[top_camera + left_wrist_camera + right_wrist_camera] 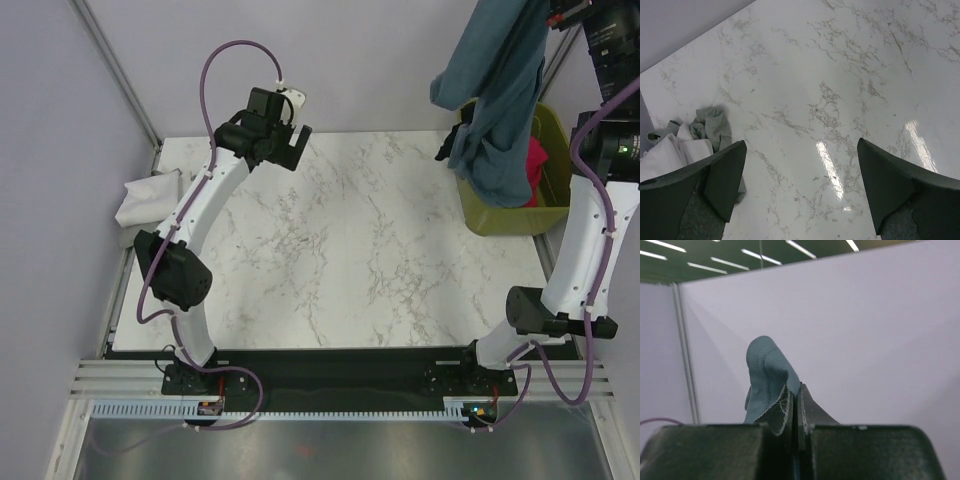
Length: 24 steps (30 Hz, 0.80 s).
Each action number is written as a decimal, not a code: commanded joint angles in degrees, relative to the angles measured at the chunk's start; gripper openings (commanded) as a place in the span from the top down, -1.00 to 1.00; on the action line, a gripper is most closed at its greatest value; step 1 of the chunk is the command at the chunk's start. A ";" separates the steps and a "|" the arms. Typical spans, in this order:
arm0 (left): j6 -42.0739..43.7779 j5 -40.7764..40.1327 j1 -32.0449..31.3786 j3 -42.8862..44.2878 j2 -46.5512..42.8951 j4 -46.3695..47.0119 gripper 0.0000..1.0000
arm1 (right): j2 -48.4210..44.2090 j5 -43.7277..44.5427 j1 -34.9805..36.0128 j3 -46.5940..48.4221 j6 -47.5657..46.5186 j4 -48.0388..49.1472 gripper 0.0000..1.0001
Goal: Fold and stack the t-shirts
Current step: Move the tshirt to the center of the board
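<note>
The slate blue-grey t-shirt [495, 110] hangs over the olive-green bin [548, 215] at the far right corner of the table [350, 240], a fold pinched in the closed right gripper [795, 400] (a magenta t-shirt [537, 165] lies in the bin). The left gripper [800, 150] hovers wide open above the table, near a white t-shirt [145, 197].

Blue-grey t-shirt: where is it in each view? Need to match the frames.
Top external: the blue-grey t-shirt hangs at top right, over the olive bin.
Left wrist: not in it.
Right wrist: the t-shirt pokes up at centre, pinched in the right gripper.
Shared landmark: the lilac wall.
</note>
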 commanded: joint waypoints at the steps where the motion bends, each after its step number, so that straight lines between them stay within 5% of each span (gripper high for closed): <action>1: -2.44 -2.29 -0.30 0.29 -4.07 2.14 -0.99 | 1.97 -1.58 -0.11 5.80 12.22 11.82 1.00; 10: -2.36 -5.71 0.49 -0.41 -3.20 3.37 -0.99 | 6.01 0.27 0.50 12.49 18.82 19.21 1.00; 15: -1.83 -8.26 0.76 -0.33 -2.93 3.98 -0.99 | 5.76 0.09 2.43 8.64 19.97 18.35 1.00; 19: -1.83 -7.74 0.94 -1.81 -3.81 3.98 -0.99 | 2.42 -1.13 6.04 -9.87 19.44 15.00 1.00; 20: -1.92 -7.30 0.94 -2.25 -4.16 3.72 -0.99 | 0.67 -2.88 6.30 -20.97 18.39 14.82 1.00; 23: -2.27 -4.66 0.94 -3.66 -5.48 2.84 -0.99 | 0.47 -3.69 8.50 -38.50 5.63 10.36 1.00; 24: -2.18 -3.88 0.94 -4.01 -5.74 2.41 -0.99 | 1.26 -0.38 8.50 -40.66 0.33 3.73 0.52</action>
